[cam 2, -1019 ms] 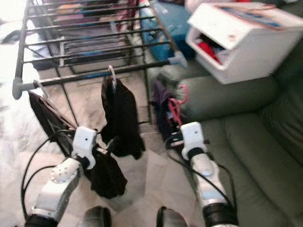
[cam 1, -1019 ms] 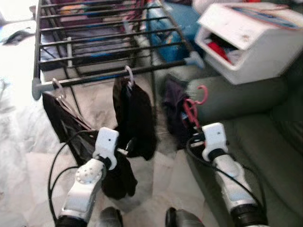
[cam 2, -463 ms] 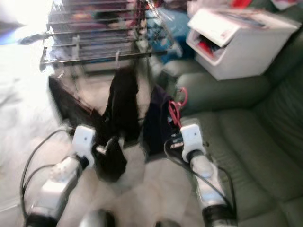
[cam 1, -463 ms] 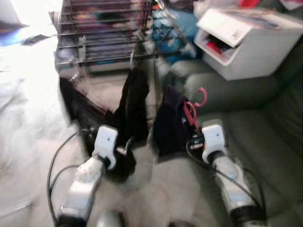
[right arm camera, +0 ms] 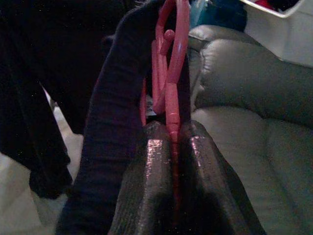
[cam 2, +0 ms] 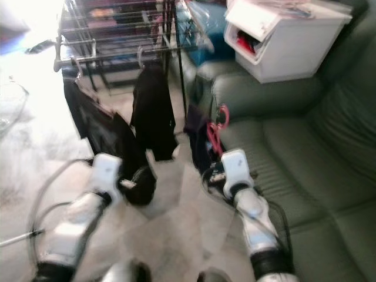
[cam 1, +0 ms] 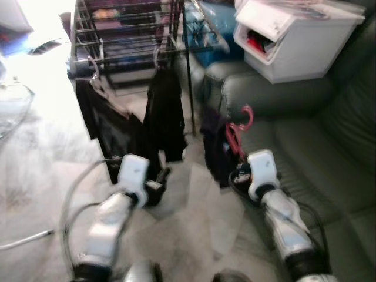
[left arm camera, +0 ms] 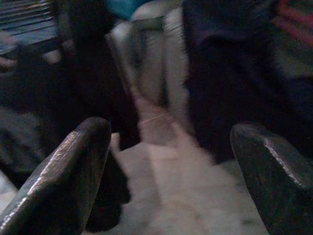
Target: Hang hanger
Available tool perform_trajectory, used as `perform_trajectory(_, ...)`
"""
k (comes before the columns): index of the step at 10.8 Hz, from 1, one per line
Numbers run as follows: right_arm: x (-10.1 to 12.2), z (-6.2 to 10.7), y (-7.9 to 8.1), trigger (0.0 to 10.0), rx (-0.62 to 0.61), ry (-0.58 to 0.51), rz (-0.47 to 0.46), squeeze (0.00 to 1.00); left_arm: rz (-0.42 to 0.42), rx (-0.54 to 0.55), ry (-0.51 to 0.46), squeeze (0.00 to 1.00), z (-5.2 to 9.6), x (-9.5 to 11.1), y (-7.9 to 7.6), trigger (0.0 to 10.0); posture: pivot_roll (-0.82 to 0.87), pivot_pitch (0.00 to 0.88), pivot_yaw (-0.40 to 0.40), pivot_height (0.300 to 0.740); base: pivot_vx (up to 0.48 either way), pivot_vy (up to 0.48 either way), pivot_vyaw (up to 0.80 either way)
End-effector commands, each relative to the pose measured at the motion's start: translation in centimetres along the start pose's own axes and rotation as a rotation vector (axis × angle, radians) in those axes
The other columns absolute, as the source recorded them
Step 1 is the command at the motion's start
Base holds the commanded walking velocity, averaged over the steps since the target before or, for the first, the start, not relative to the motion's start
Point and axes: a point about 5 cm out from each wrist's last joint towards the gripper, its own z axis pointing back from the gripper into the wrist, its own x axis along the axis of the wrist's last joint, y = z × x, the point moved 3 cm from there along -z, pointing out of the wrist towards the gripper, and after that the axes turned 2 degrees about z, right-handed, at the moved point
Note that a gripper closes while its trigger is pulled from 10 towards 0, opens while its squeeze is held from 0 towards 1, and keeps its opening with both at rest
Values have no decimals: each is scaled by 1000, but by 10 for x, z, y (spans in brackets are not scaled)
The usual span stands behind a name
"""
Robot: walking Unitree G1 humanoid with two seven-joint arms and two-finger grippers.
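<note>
The left tool (left arm camera: pixel 166 171) hangs wide apart, holding nothing, before dark garments (cam 1: pixel 164 111) hung on the drying rack (cam 1: pixel 126 35); motion blur smears their outlines. Rightward, the right tool (right arm camera: pixel 171 161) clamps a pink-red plastic hanger (cam 1: pixel 238 132), hook uppermost, draped with a dark garment (cam 1: pixel 216 147) hiding its lower frame, beside the green sofa's (cam 1: pixel 317 153) arm.

The hanger (right arm camera: pixel 171 83) looks like smooth, glossy red plastic, and the dark garment (right arm camera: pixel 117 122) draped on it is soft matt cloth. The right pincer (right arm camera: pixel 172 147) has black fingers (right arm camera: pixel 151 196) with a dull, slightly worn sheen. The drying rack (cam 1: pixel 126 35) is thin dark metal rod. The sofa (cam 1: pixel 317 147) is smooth grey-green leather-like upholstery; the floor (cam 1: pixel 35 170) is pale, polished marble-patterned tile
</note>
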Motion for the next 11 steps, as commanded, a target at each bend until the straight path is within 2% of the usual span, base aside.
perform_trajectory(1,17,-7,-3,10000,-14,-53,5,0,-34,34,-37,0,-3,15,9,10000,-35,0,-2,740,0,0,0)
perform_trajectory(3,15,-7,3,10000,1,-43,-6,0,-27,47,-44,0,-1,15,9,10000,-30,0,-8,740,0,0,0)
perform_trajectory(4,14,-5,13,10000,44,-53,49,0,-32,42,-31,0,0,11,5,10000,-33,0,-12,740,0,0,0)
perform_trajectory(6,10,-2,12,10000,36,-42,30,0,-60,83,-36,0,1,11,10,10000,-30,0,-30,740,0,0,800)
perform_trajectory(7,6,1,10,10000,30,-31,26,0,-125,112,-74,0,-1,23,19,10000,-25,0,-33,740,0,0,800)
perform_trajectory(8,6,1,8,10000,21,-34,40,0,-93,201,-71,0,-2,27,44,10000,-25,0,-24,740,0,0,800)
perform_trajectory(10,12,8,-3,10000,-32,-67,22,0,-126,202,-38,0,7,17,52,10000,-24,0,-6,740,0,0,800)
perform_trajectory(11,4,25,-4,10000,-18,-60,23,0,-118,185,27,0,23,-7,46,10000,-29,0,-2,740,0,0,800)
